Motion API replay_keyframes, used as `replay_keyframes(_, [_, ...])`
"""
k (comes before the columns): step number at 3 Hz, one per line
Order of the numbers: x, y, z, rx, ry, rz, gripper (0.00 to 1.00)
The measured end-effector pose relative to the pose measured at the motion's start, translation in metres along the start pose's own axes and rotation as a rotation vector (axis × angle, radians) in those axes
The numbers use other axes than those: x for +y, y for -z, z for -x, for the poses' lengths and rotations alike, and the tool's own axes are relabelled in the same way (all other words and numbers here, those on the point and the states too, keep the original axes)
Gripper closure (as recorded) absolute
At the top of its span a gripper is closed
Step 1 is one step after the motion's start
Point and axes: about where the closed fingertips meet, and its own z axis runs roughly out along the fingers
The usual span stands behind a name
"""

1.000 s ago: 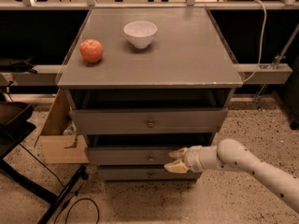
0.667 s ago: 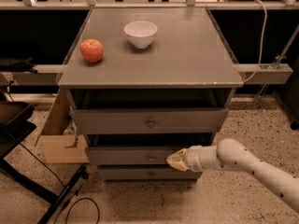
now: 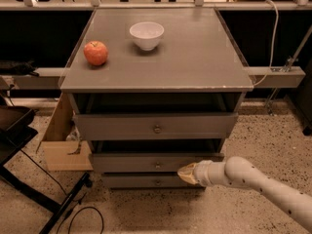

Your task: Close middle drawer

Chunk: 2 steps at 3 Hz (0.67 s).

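Note:
The grey cabinet [image 3: 156, 77] has three drawer tiers. The middle drawer [image 3: 131, 162] stands pulled out a little, its flat grey front with a small round knob [image 3: 157, 165] ahead of the lowest drawer [image 3: 141, 181]. My gripper [image 3: 184, 173] comes in from the lower right on a white arm [image 3: 253, 184]. Its tan tip is moving in front of the right part of the middle drawer, right of the knob.
The top drawer [image 3: 156, 126] also stands out a little. A red apple [image 3: 96, 52] and a white bowl [image 3: 146, 34] sit on the cabinet top. A cardboard box [image 3: 63, 140] stands at the left, with black stand legs and cables [image 3: 63, 208] on the floor.
My gripper has closed and moved down in front of the middle drawer. The drawer stands as far out as before.

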Motion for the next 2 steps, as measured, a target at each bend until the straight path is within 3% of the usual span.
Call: replay_keyframes(2, [-0.053,-0.040,-0.029,-0.027,-0.010,-0.079,1.00])
